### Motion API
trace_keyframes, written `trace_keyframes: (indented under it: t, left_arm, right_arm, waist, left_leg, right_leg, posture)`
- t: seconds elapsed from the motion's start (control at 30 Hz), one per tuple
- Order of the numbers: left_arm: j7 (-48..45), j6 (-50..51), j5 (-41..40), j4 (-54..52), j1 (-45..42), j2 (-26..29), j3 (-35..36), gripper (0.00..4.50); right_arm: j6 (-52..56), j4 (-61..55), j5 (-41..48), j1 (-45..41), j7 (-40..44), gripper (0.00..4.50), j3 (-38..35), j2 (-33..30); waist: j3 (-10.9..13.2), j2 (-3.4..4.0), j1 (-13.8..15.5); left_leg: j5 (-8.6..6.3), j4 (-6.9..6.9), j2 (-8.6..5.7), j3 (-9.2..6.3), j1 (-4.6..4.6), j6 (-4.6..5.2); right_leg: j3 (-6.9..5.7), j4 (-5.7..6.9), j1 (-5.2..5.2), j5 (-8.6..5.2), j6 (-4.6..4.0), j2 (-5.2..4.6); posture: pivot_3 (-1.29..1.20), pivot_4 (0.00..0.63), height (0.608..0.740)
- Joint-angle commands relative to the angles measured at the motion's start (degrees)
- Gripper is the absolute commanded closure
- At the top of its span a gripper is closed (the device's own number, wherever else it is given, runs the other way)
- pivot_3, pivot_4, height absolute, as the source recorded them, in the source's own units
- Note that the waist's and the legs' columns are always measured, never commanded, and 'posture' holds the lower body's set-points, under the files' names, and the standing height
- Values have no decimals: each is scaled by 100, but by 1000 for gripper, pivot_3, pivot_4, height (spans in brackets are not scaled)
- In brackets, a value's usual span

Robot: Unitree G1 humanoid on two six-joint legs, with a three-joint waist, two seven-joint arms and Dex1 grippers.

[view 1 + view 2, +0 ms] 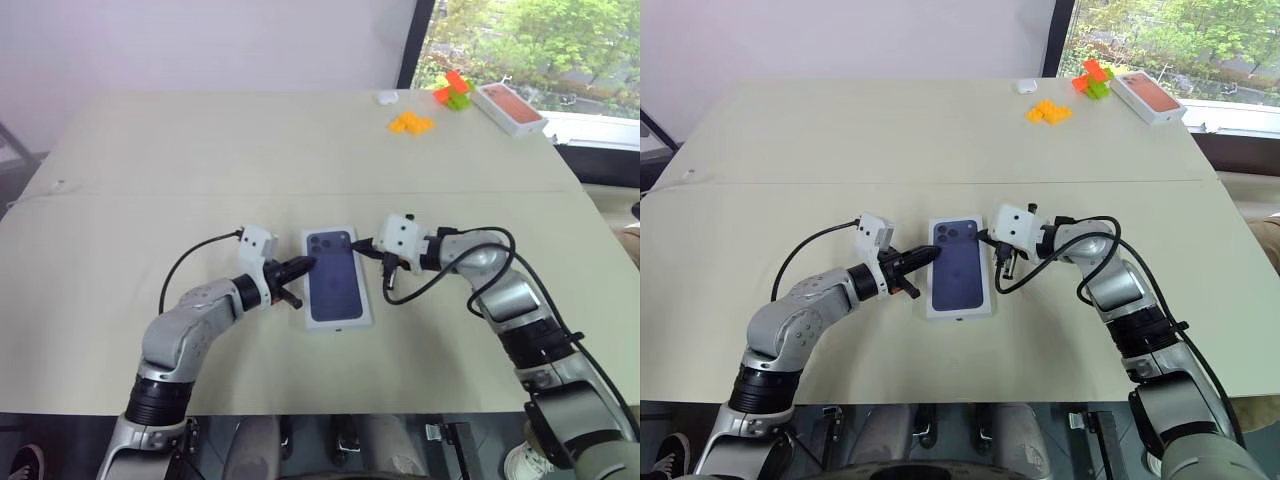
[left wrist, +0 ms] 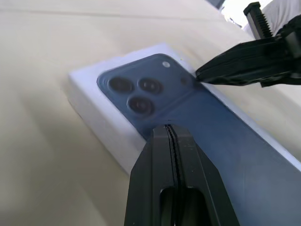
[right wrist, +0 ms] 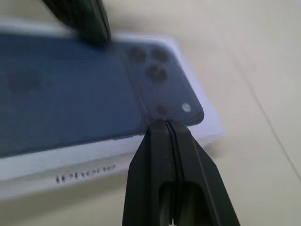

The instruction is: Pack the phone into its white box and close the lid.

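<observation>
The lid, white with a dark-blue phone image on its top face, lies flat on the table in front of me. It covers the white box, whose tray is hidden beneath it. The phone itself is hidden. My left gripper is shut, its tip resting on the lid's left edge near the camera end. My right gripper is shut too, its tip touching the lid's far right corner. In the left wrist view my own shut fingers lie over the lid. Across it are the right gripper's fingers.
At the table's far right stand a box with a reddish-orange top, orange blocks, red and green blocks and a small white object. A seam runs across the tabletop beyond the lid.
</observation>
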Motion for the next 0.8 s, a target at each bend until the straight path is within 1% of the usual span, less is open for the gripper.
trace_keyframes:
  t: [0.03, 0.2, 0.27, 0.37, 0.4, 0.47, 0.53, 0.67, 0.73, 0.8]
  left_arm:
    - [-31, -92, 60, -135, 101, 67, -1, 4500]
    - [-28, -120, 93, -111, 68, 114, 41, 4500]
    - [-31, -37, -10, -172, 41, 107, 96, 4500]
    - [152, 179, -298, -240, -194, -117, 271, 4500]
    - [163, 120, -258, -238, -251, -162, 249, 4500]
    - [203, 99, -191, -215, -301, -227, 188, 4500]
    - [207, 62, -52, -127, -286, -232, 36, 4500]
    - [346, 37, 528, 318, -174, -113, -426, 4500]
    - [373, -212, 938, 492, -79, 42, -672, 4500]
    - [335, -246, 888, 479, -17, 58, -566, 4500]
  right_arm:
    - [-267, 123, -277, 22, -60, 4477, 73, -144]
    - [-261, -76, 1, 12, 112, 4477, -55, -64]
    - [133, -282, 423, -29, 221, 4477, -277, 41]
    - [959, -873, 1245, -54, 426, 4477, -587, 201]
    - [1121, -994, 1368, -36, 448, 4477, -613, 232]
    - [1251, -1047, 1325, 10, 366, 4477, -575, 240]
    - [995, -964, 995, 150, 329, 4477, -371, 108]
    - [646, -767, 508, 515, 175, 4477, -26, 15]
    - [306, -724, 203, 692, 137, 4477, 171, -76]
    - [290, -811, 217, 767, 136, 4477, 156, -61]
  waist:
    - [-2, -1, 1]
    - [-4, -2, 1]
    - [-4, -2, 2]
    - [-4, -1, 3]
    - [-4, -2, 5]
    - [-4, -2, 10]
    - [-4, -2, 13]
    - [-5, -4, 9]
    - [-34, 16, 9]
    - [-66, 15, 8]
  left_leg:
    - [0, 0, 0, 0, 1, 0]
    - [0, 2, 0, 0, 5, 0]
    - [0, 2, 0, 0, 5, 0]
    - [0, 3, 1, -1, 4, 0]
    - [0, 3, 1, -2, 3, 0]
    - [0, 5, 1, -3, 3, 1]
    - [-1, 5, 0, -2, 3, 1]
    - [-1, 5, -2, -2, 2, 2]
    - [-1, 6, -2, -2, 5, 2]
    - [-3, 3, -3, -2, 27, 4]
  right_leg:
    - [0, 0, 2, 0, 0, 0]
    - [0, 0, 8, 0, 0, 0]
    - [0, 0, 8, 0, 0, 0]
    - [0, 0, 7, 0, 0, 0]
    - [0, 0, 7, 0, 0, 0]
    - [0, 0, 8, 0, 0, 0]
    - [0, 0, 9, 0, 0, -1]
    - [0, 0, 9, 0, 0, -1]
    - [0, 0, 10, 0, 0, -1]
    - [0, -3, 32, -6, 11, -1]
  posture:
    - [0, 150, 737]
    - [0, 150, 737]
    - [0, 150, 737]
    - [0, 150, 737]
    - [0, 150, 737]
    - [0, 150, 737]
    - [0, 150, 737]
    - [0, 150, 737]
    - [0, 150, 737]
    - [0, 150, 737]
